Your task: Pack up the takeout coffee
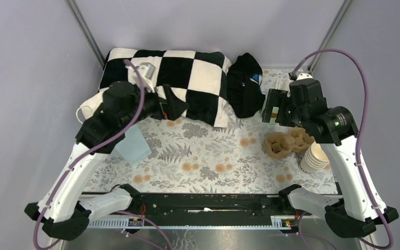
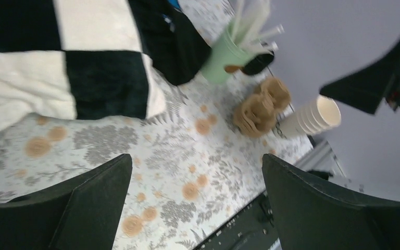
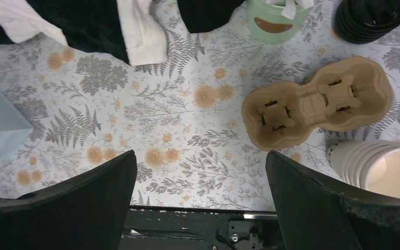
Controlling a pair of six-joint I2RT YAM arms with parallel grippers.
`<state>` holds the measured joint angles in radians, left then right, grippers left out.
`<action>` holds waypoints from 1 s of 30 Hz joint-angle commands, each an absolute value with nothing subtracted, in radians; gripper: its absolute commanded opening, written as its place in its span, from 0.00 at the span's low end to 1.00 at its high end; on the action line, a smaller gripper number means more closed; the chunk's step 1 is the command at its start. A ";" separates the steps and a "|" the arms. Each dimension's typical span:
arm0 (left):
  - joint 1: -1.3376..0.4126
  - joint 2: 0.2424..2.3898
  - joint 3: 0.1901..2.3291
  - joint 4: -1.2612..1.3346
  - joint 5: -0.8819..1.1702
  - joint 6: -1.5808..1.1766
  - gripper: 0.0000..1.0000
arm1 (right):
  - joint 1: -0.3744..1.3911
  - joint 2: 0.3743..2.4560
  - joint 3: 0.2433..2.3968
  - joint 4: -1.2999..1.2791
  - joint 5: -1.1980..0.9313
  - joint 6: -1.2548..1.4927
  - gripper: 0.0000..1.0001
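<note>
At the right edge of the table (image 1: pixel 203 156) we find the stacked paper cups (image 1: pixel 314 156). We judge them light, thin-walled and crushable, so grip mid-wall, gently. The left gripper (image 2: pixel 195 208) and right gripper (image 3: pixel 200 208) stand apart, empty.

Blanket (image 1: pixel 187 78) sprawled across the top middle of the overhead frame, a bundle (image 1: pixel 244 86) just right of it. Carrier (image 1: pixel 287 142) sat right of centre, cups (image 1: pixel 314 158) just below-right of it. In the right wrist shot, stick cup (image 3: pixel 277 18) and lids (image 3: pixel 373 18) sat above the carrier, lids rightmost. Bag (image 1: pixel 133 146) lay left of centre.
</note>
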<state>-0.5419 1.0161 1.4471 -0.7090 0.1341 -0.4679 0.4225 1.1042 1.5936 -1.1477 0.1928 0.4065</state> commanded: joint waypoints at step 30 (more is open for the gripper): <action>-0.732 1.096 1.358 -0.707 0.260 -0.194 0.99 | -0.339 1.172 1.250 -1.182 0.193 0.352 0.51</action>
